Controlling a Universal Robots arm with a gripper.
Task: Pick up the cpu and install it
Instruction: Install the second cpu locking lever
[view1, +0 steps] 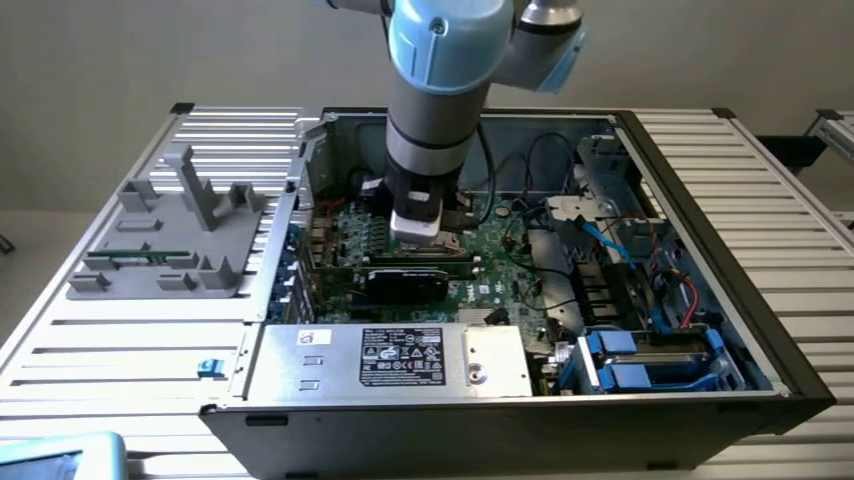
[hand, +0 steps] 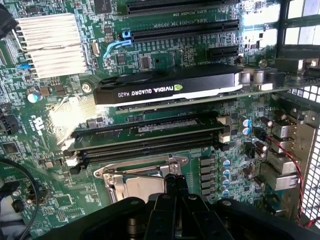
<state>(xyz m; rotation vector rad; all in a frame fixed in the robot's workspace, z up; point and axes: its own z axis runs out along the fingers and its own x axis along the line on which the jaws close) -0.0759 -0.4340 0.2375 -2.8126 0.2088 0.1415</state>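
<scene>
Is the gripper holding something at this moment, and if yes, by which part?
No, it is holding nothing. The gripper is low over the CPU socket on the motherboard, and its tip is shut.

Arm (view1: 434, 110) reaches down, wrist slightly tilted.

Green motherboard (hand: 165, 105) below the claw (view1: 416, 222), speckled with silver solder points and small blue-topped capacitors (hand: 226, 170). Just beyond the claw, black graphics card (hand: 167, 86) with white lettering and a pale lower edge. Farther off, ribbed silver-white heatsink (hand: 49, 45). Black memory slots (hand: 147, 140) with white end clips between card and claw. Close under the claw, shiny silver socket bracket (hand: 142, 172). Red wire (hand: 295, 167) beside grey ports. Light-blue and grey arm (view1: 441, 70) above; silver power supply box (view1: 387, 358) with white label
</scene>
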